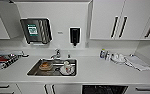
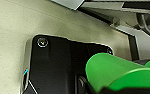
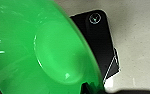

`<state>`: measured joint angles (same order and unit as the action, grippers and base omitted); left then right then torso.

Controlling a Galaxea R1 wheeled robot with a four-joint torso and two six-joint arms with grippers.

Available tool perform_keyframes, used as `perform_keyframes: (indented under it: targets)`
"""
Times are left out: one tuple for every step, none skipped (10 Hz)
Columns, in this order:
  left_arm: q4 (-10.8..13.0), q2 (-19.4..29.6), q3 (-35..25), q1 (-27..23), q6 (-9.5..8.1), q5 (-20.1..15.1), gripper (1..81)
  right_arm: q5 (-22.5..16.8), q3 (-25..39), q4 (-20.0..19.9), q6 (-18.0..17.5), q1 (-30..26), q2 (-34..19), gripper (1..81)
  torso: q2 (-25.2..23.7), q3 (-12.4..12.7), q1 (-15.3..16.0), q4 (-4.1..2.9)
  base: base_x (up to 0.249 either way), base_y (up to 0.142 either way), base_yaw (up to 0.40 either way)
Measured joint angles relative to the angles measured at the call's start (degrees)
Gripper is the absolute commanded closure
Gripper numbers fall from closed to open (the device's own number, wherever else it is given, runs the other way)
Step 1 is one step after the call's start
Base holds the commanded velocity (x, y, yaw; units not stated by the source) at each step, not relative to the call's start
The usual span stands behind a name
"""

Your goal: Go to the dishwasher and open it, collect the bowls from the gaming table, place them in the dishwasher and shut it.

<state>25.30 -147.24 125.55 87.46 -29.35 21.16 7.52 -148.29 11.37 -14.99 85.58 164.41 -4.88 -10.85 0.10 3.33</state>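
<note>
Two white cupboards [image 1: 123, 20] hang above a white desk [image 1: 103, 71] in the head view, with a steel sink [image 1: 52, 67] sunk into it. Dishes lie in the sink, an orange-brown piece and a white one among them. A tap [image 1: 56, 53] stands behind the sink, a black dispenser [image 1: 74, 35] is fixed to the wall, and a dark tray-like holder [image 1: 36, 30] hangs further left. Small bottles and a folded cloth lie on the desk's right part. Below the desk's front edge, right of the sink, the dishwasher [image 1: 103, 89] shows as a dark opening with wire racks.

From the left wrist, a green bowl [image 2: 116, 73] shows large just beside the robot's dark plate, above a pale floor. Whether the left hand is apart, together or clamped on it cannot be told.

From the right wrist, a lime green bowl [image 3: 46, 50] shows its inside close up, tilted over the pale floor. The right hand's grip cannot be told either.
</note>
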Motion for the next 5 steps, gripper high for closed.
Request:
perform_keyframes:
  targets:
    - [0.0,0.3,0.0,-0.1,0.00,0.2,81.1,0.1,0.0,0.0,0.0,-0.4,-0.5,81.1,0.0,0.0,0.0,0.00,0.000,0.000,0.000]
    - [0.0,0.7,-0.1,0.1,0.00,0.5,81.1,0.3,0.0,-0.1,0.0,-0.5,-1.4,81.1,0.0,0.0,0.0,0.00,0.000,0.000,0.000]
    - [0.0,1.3,-0.4,0.2,-0.02,1.8,81.1,0.2,0.0,-0.1,0.0,-0.2,-2.1,81.1,0.0,0.0,0.0,0.00,0.000,0.000,0.000]
    - [0.0,2.3,-1.4,0.2,0.00,2.3,81.1,0.0,0.0,-0.1,0.0,0.1,-2.4,81.1,0.0,0.0,0.0,0.00,0.000,0.000,0.000]
    - [0.0,3.8,-3.3,0.1,-0.02,2.8,81.1,0.0,0.1,-0.1,0.0,0.2,-2.2,81.1,0.0,0.0,0.0,0.00,0.000,0.000,0.000]
